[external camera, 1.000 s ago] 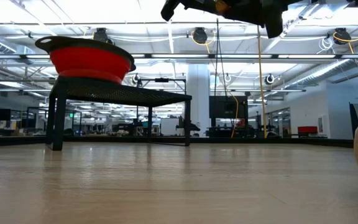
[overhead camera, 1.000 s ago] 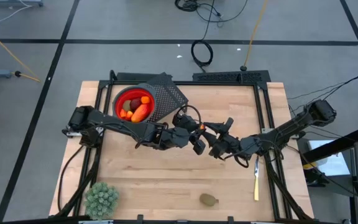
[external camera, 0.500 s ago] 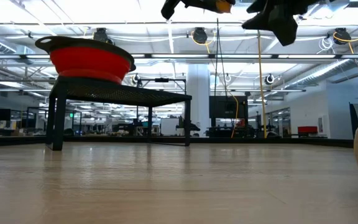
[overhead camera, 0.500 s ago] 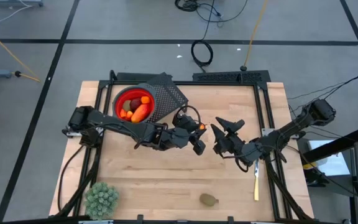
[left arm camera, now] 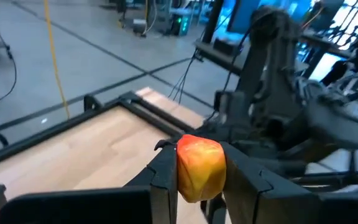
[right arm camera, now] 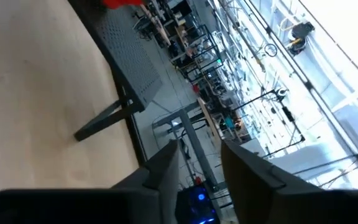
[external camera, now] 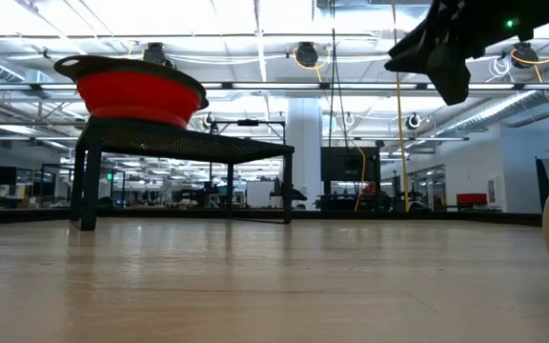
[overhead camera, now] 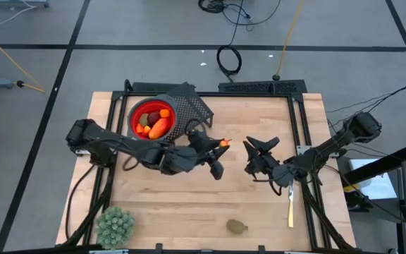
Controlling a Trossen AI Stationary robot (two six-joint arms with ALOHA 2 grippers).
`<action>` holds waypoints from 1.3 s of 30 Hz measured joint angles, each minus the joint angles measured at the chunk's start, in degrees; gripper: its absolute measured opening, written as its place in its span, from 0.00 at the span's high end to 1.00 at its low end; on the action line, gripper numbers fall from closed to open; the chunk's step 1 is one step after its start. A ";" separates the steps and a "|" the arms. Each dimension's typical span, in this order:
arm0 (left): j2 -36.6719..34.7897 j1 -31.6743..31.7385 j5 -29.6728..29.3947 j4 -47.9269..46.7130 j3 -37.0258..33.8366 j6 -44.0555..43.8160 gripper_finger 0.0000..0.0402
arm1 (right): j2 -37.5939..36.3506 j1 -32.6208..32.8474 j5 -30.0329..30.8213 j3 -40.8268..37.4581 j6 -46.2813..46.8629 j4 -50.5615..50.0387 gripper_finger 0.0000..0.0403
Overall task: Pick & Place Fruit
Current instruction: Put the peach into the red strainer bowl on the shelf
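My left gripper [overhead camera: 219,145] hangs over the table's middle, shut on a small red-orange-yellow fruit piece [left arm camera: 199,168], which shows as an orange dot [overhead camera: 223,143] in the high view. My right gripper [overhead camera: 255,157] [external camera: 437,59] stands a little to its right, open, with nothing between its fingers [right arm camera: 166,163]. A red bowl [overhead camera: 135,113] holding several fruit pieces sits on a dark mesh stand [overhead camera: 191,107] at the far left. A brownish-green oval fruit [overhead camera: 237,226] lies on the wood near the front edge. My left gripper pinches the fruit piece by its two opposite sides [left arm camera: 183,173] between its two fingers. The fingers lie about level and point toward the table's right side. The piece is lifted clear of the table, and its rounded top stands up past the fingertips.
A pale green spiky plant [overhead camera: 115,226] stands at the near left corner. A yellow-handled tool [overhead camera: 290,204] lies along the right edge. Bare wood [overhead camera: 182,197] spreads between the arms and the front edge.
My left gripper has drawn back toward the table's left with the fruit piece and risen out of the low view's top. My right gripper has pulled away toward the right, turned at the wrist and sunk lower, so a gap now lies between the two grippers.
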 joint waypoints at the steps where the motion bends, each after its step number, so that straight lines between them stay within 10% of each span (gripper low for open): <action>1: -0.44 -0.32 -0.24 0.17 0.00 0.45 0.79 | -0.22 0.00 -1.02 -0.24 1.13 0.02 0.76; 13: -3.93 -4.03 4.34 13.14 0.00 14.28 0.79 | -8.60 -1.57 -27.32 -1.22 23.34 -21.55 0.99; 30: -3.87 -5.38 44.19 35.29 0.00 30.59 0.79 | -14.67 -9.50 -60.94 -1.22 33.24 -37.58 1.00; 39: -3.87 -5.60 55.85 39.42 0.00 40.08 0.79 | -14.74 -11.46 -64.37 -1.22 32.84 -38.74 1.00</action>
